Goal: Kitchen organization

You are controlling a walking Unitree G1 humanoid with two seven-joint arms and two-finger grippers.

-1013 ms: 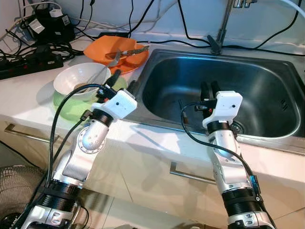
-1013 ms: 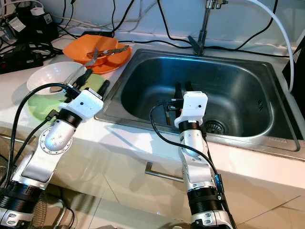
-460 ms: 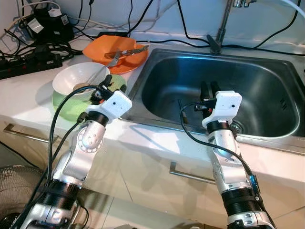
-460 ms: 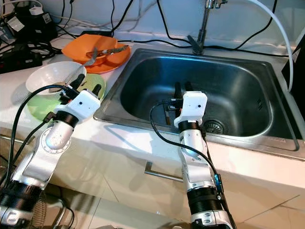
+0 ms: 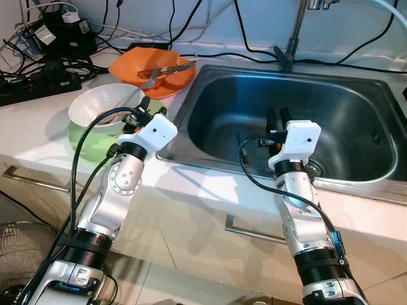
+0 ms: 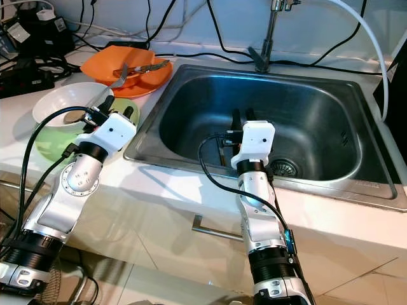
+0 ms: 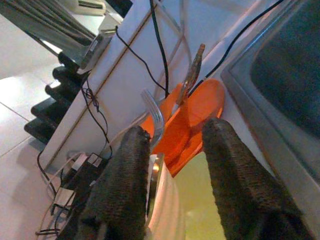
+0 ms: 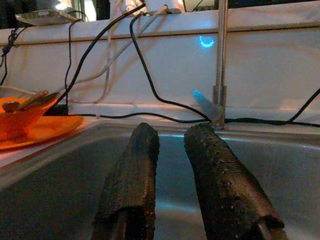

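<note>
The left hand hangs over the desk at the right rim of the white bowl, just beside the left edge of the sink. Its two black fingers stand apart, holding nothing. In the left wrist view they point toward the orange plate.

The white bowl sits on a green plate, which lies flat on the desk. Behind the bowl is the orange plate, near the back left corner of the sink. A fork leans in the white bowl, and on the orange plate lies one more piece of cutlery; I cannot tell what kind this second one is.

The right hand is above the steel sink, over its near half. Its fingers are a little apart and hold nothing, and in the right wrist view they point to the faucet at the back wall. The drain is just beside the right wrist.

Black cables run along the back of the desk, and a power strip lies at the far left.
</note>
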